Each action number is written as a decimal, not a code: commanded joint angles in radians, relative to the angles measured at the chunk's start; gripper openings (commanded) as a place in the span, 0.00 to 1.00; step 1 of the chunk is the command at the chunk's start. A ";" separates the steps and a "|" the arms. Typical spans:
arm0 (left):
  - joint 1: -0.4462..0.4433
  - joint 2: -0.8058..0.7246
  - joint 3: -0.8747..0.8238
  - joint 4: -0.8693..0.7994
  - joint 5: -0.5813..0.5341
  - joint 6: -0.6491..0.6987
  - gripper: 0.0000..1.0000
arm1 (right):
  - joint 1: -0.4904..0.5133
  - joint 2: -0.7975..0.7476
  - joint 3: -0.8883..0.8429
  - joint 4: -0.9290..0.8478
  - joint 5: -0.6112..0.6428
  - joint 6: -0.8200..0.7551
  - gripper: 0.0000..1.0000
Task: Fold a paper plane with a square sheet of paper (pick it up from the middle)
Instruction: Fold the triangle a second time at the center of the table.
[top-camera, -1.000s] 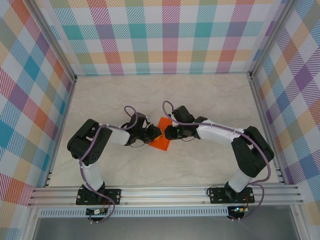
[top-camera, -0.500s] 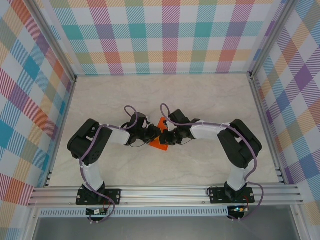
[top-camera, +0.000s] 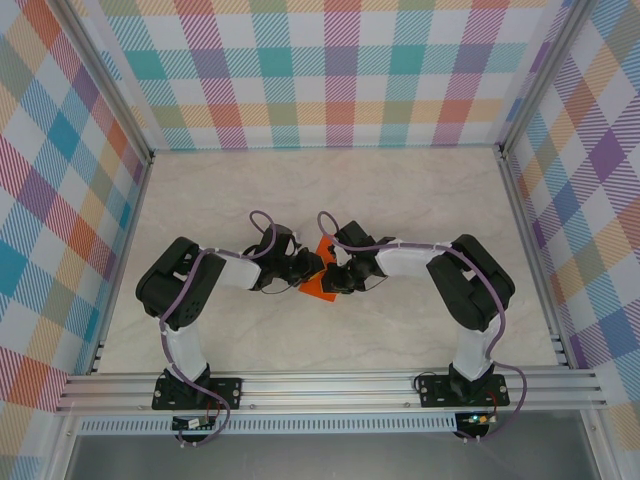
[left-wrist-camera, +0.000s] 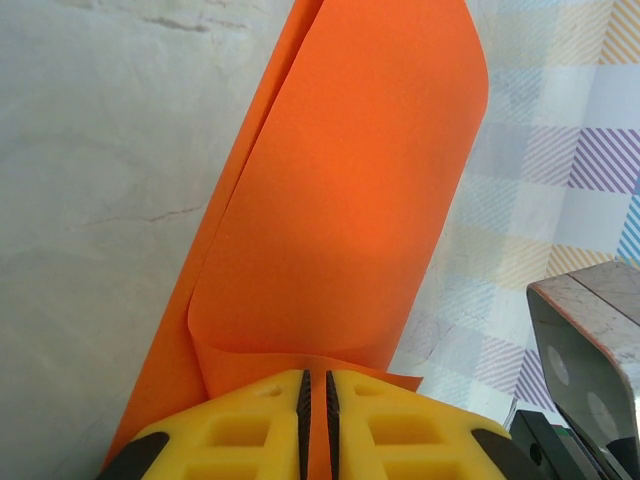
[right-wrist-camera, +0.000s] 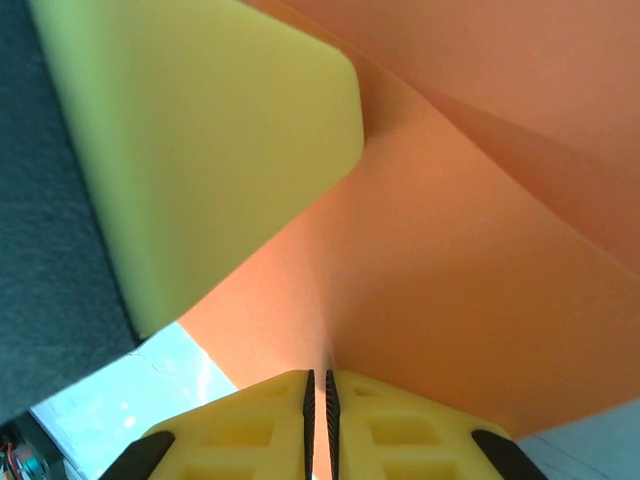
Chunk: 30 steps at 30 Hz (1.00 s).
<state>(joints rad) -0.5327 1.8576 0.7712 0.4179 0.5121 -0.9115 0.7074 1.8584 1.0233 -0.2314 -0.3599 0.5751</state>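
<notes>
The square sheet of paper (top-camera: 317, 289) is bright orange and sits between the two grippers at the middle of the table. In the left wrist view the sheet (left-wrist-camera: 340, 190) is curled over on itself, and my left gripper (left-wrist-camera: 316, 378) is shut on its near edge. From the right wrist camera the sheet (right-wrist-camera: 450, 270) shows a crease running up from my right gripper (right-wrist-camera: 320, 378), which is shut on it. Seen from above, the left gripper (top-camera: 311, 268) and right gripper (top-camera: 336, 277) meet over the paper and hide most of it. No paper plane is in view.
The marble-look table (top-camera: 330, 190) is walled by plaid panels (top-camera: 330, 70) on three sides, with an aluminium rail (top-camera: 330, 385) at the near edge. A yellow finger of the left gripper (right-wrist-camera: 200, 150) looms close in the right wrist view.
The right gripper has moved left onto the paper, its arm folding inward. More of the orange sheet is now covered. The left arm has stayed in place, holding the sheet.
</notes>
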 joint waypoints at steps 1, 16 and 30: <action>-0.018 0.055 -0.005 -0.079 -0.052 0.036 0.15 | -0.003 0.025 0.013 -0.068 0.015 -0.033 0.16; -0.018 0.050 -0.021 -0.074 -0.049 0.039 0.15 | -0.003 -0.053 0.018 -0.035 -0.120 -0.001 0.11; -0.018 0.045 -0.027 -0.078 -0.053 0.041 0.14 | -0.032 0.079 -0.037 0.045 -0.154 0.117 0.06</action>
<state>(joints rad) -0.5327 1.8599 0.7708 0.4202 0.5137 -0.8993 0.6853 1.8973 1.0164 -0.2028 -0.5041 0.6533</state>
